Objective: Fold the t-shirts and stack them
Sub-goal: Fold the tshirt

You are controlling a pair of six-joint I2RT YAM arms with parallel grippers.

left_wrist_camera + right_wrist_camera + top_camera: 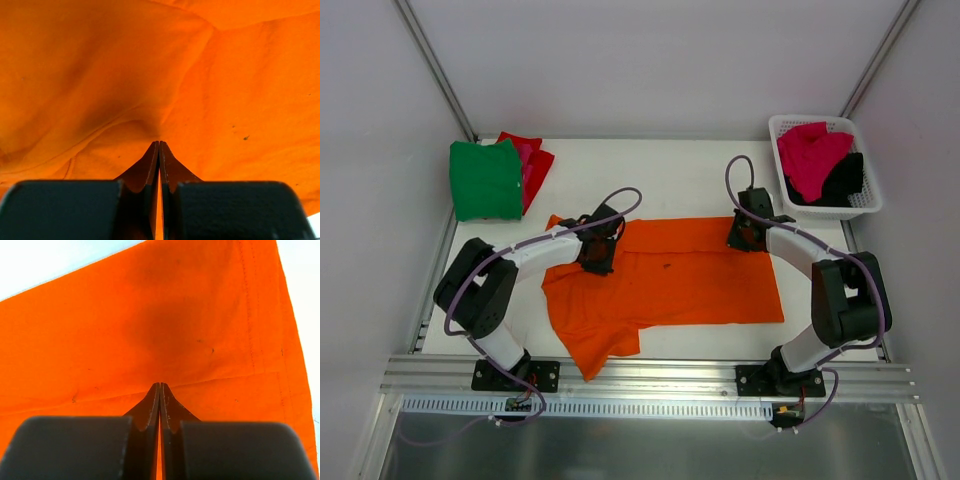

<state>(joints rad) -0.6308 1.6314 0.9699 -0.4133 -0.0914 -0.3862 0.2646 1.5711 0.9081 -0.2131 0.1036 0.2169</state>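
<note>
A bright orange t-shirt [690, 280] lies spread across the middle of the table, its left side rumpled and a flap reaching toward the near edge. My left gripper [597, 252] is down on the shirt's far left part. In the left wrist view that gripper [159, 142] is shut, and orange cloth [100, 75] puckers toward its tips. My right gripper [744, 236] is at the shirt's far right corner. In the right wrist view it [160, 384] is shut too, a crease running out from its tips across the cloth [150, 315].
A folded green t-shirt [485, 178] lies on a red one [538, 160] at the back left. At the back right, a white lattice basket [865, 207] holds a magenta-pink t-shirt [810, 155] and a black one [845, 180]. An aluminium rail [650, 375] runs along the near edge.
</note>
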